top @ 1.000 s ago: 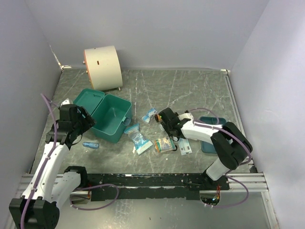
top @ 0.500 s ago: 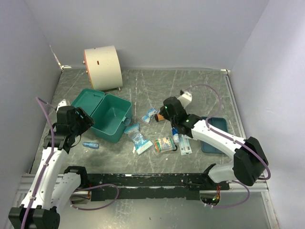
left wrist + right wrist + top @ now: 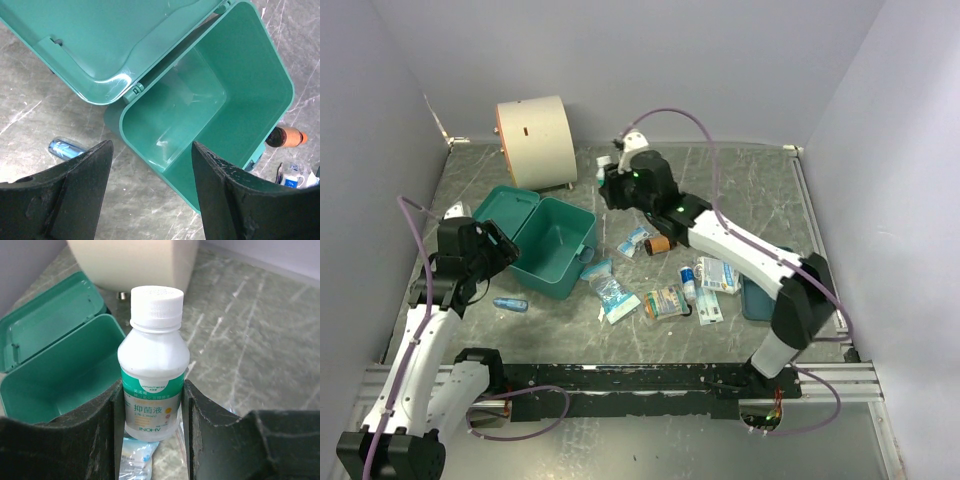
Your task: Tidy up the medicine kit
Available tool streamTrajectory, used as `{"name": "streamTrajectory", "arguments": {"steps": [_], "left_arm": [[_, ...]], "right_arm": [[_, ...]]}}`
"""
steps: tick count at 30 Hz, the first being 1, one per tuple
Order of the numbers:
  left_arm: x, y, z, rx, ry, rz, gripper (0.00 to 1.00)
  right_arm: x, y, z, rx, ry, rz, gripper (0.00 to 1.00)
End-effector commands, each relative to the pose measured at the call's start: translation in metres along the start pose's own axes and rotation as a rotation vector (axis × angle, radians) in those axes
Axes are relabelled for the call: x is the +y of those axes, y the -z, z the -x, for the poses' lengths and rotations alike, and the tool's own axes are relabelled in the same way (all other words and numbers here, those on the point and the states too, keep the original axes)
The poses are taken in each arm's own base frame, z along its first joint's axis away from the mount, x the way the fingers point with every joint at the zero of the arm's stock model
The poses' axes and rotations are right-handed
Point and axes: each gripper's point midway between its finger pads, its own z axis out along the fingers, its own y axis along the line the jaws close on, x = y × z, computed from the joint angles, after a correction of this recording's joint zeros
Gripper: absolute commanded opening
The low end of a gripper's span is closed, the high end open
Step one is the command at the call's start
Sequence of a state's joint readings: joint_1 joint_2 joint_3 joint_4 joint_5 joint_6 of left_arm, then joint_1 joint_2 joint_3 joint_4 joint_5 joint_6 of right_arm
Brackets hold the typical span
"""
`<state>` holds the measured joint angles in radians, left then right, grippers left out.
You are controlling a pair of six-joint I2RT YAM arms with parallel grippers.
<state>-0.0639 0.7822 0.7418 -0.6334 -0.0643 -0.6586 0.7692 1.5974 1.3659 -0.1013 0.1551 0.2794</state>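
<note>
Right fingers grip a white bottle at the medicine kit's one o'clock. Left fingers gape empty above it.

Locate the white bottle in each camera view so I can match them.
Top external: white bottle in the right gripper, beyond the medicine kit, to its right.
Left wrist: not in it.
Right wrist: centre frame, white bottle between the fingers.
Shared landmark: the open medicine kit, in all three.
</note>
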Motion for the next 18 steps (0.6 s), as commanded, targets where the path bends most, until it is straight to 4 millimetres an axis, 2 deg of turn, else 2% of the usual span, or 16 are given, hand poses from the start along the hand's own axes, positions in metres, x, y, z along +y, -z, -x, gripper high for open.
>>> {"name": "streamTrajectory", "arguments": {"steps": [1, 9, 10, 14, 15, 18], "left_arm": [[-0.006, 0.008, 0.016, -0.051, -0.013, -0.017, 0.74], [0.001, 0.010, 0.024, -0.089, -0.011, 0.024, 0.74], [0.001, 0.010, 0.025, -0.089, -0.015, 0.027, 0.75], [0.000, 0.015, 0.025, -0.084, -0.026, 0.022, 0.75], [0.000, 0.016, 0.026, -0.086, -0.028, 0.029, 0.74], [0.004, 0.021, 0.029, -0.103, -0.032, 0.052, 0.75]], "right_arm": [[0.036, -0.026, -0.015, 0.084, 0.235, 0.154, 0.16], [0.079, -0.057, -0.055, 0.179, 0.430, 0.332, 0.15], [0.082, -0.060, -0.065, 0.203, 0.451, 0.347, 0.15], [0.089, -0.074, -0.076, 0.242, 0.519, 0.354, 0.15], [0.087, -0.081, -0.088, 0.273, 0.532, 0.349, 0.15], [0.087, -0.089, -0.099, 0.309, 0.570, 0.358, 0.15]]}}
